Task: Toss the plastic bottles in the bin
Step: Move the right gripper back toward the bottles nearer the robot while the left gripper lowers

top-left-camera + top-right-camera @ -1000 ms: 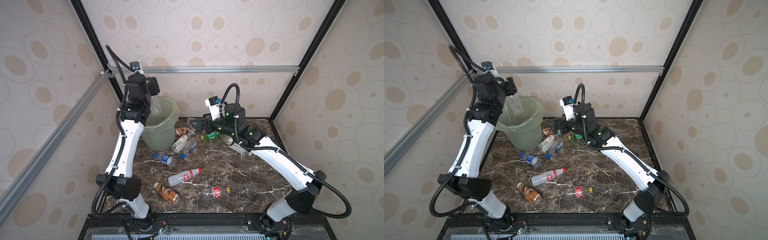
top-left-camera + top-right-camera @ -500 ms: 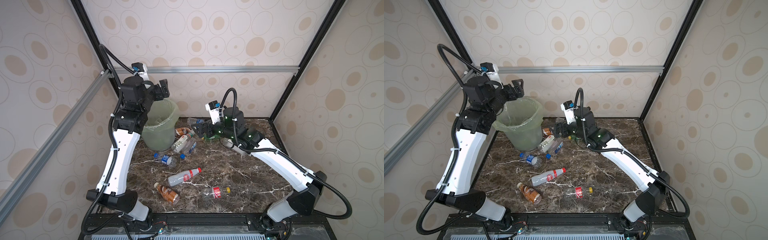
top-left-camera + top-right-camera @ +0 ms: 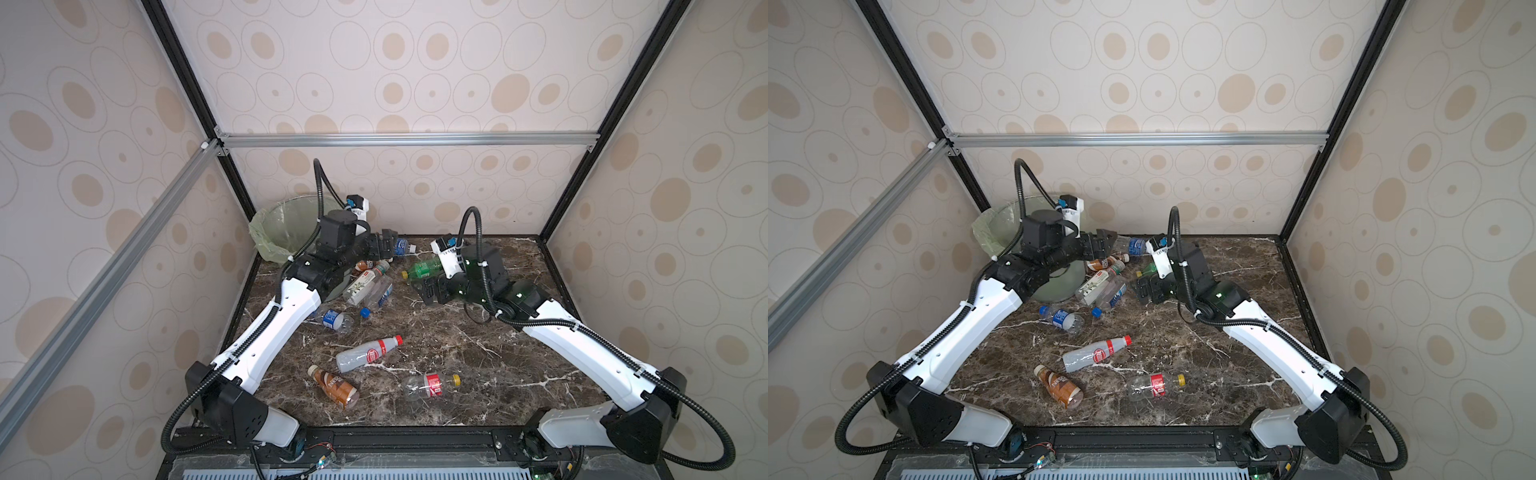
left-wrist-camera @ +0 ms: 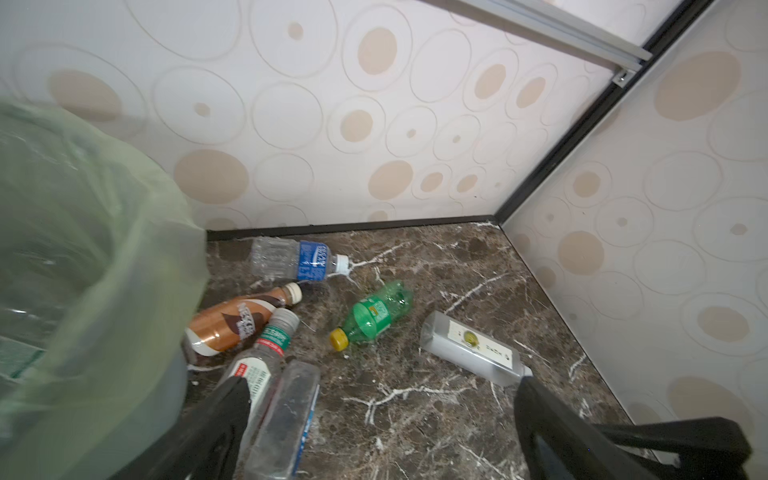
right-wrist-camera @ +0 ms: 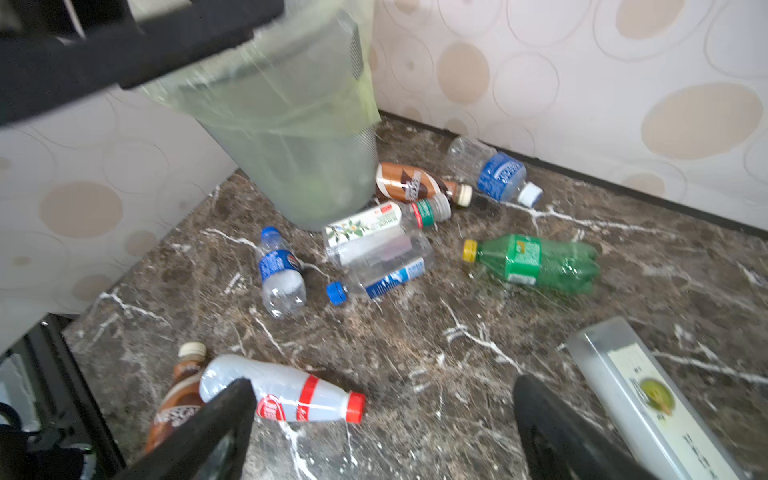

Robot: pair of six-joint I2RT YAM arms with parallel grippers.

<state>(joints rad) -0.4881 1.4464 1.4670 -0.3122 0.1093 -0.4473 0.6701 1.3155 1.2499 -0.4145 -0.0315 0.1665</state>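
The pale green bin (image 3: 282, 232) (image 3: 1000, 230) (image 5: 291, 124) stands in the back left corner. Plastic bottles lie beside it: a blue-labelled one (image 3: 401, 246) (image 4: 291, 259) at the back wall, a brown one (image 4: 232, 320), a green one (image 3: 424, 268) (image 5: 536, 262) and two clear ones (image 5: 365, 222) (image 5: 382, 270). Nearer the front lie a white red-capped bottle (image 3: 368, 353), a brown one (image 3: 334, 386) and a red-labelled one (image 3: 428, 384). My left gripper (image 3: 384, 245) (image 4: 382, 415) hangs open and empty beside the bin. My right gripper (image 3: 434, 291) (image 5: 382, 415) is open and empty, raised beside the green bottle.
A square clear bottle (image 4: 473, 347) (image 5: 640, 395) with a fruit label lies near my right gripper. A small crushed blue-labelled bottle (image 3: 336, 320) lies by the left arm. Patterned walls and black frame posts (image 3: 552, 216) close in the marble table (image 3: 478, 365) on three sides.
A second ago my left gripper held a clear bottle over the bin; it let go, then swung down and right. My right gripper drew back and lower.
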